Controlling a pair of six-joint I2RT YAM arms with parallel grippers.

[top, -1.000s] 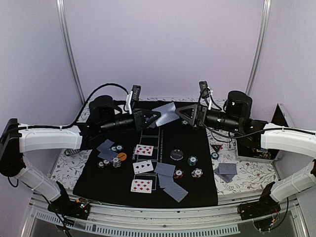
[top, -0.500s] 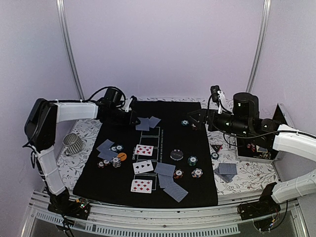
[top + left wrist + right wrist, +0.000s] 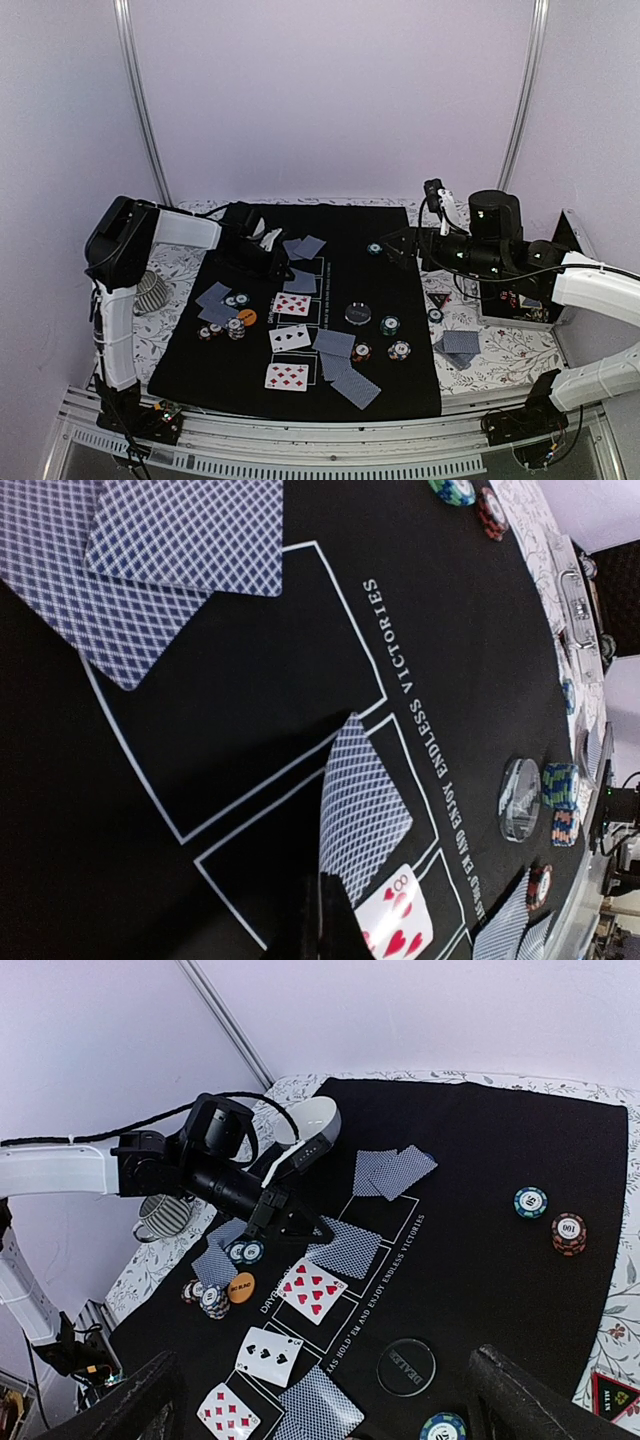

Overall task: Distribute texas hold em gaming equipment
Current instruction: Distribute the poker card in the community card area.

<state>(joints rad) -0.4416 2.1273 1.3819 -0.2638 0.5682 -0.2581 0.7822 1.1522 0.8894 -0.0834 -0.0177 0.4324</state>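
My left gripper (image 3: 283, 268) (image 3: 325, 905) (image 3: 300, 1230) is low over the black mat (image 3: 400, 390), shut on the near corner of a face-down card (image 3: 300, 282) (image 3: 365, 800) (image 3: 352, 1245) that reaches over a white rectangle beside the eight of hearts (image 3: 292, 303) (image 3: 313, 1288). Two more face-down cards (image 3: 303, 247) (image 3: 393, 1170) lie just beyond. My right gripper (image 3: 400, 243) (image 3: 322, 1360) hangs open and empty above the mat's far right, near a teal chip stack (image 3: 375, 248) (image 3: 530, 1202) and a red one (image 3: 568, 1232).
The three of spades (image 3: 290, 337), a diamonds card (image 3: 287, 375), the dealer disc (image 3: 358, 313), an orange disc (image 3: 247, 316), chip stacks (image 3: 390, 325) (image 3: 235, 328) and loose cards (image 3: 340, 355) (image 3: 460, 343) dot the table. A striped cup (image 3: 148, 292) stands left; the black-red triangle (image 3: 438, 298) lies right.
Both grippers held one card high over the far mat. The right gripper opened and drew back right. The left gripper brought the card down toward the mat's rectangles.
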